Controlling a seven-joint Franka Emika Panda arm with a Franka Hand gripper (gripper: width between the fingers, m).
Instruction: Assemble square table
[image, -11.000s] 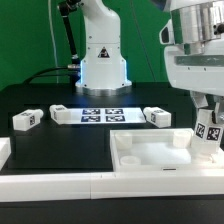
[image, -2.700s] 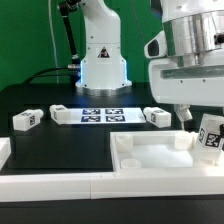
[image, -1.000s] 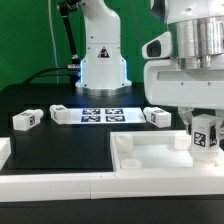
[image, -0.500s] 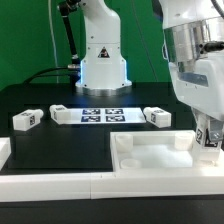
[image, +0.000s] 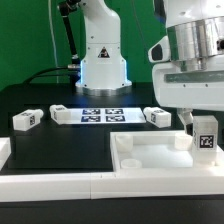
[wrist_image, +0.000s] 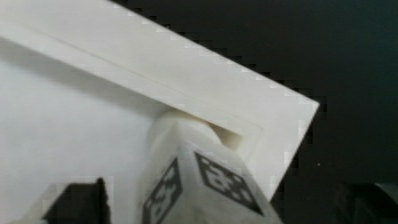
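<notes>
A: Exterior view, what are the jaws doing?
B: Open, with a leg between them, its long axis upright straight below.
A: And the tabletop?
B: It's lying underneath. The leg is sitting at its corner on the exterior view's right.

A robotics lab test cell: the arm's white base stands at the back of a black counter, with a green backdrop and hanging cables behind. A marker board and tagged white legs carry black-and-white tracking tags.
</notes>
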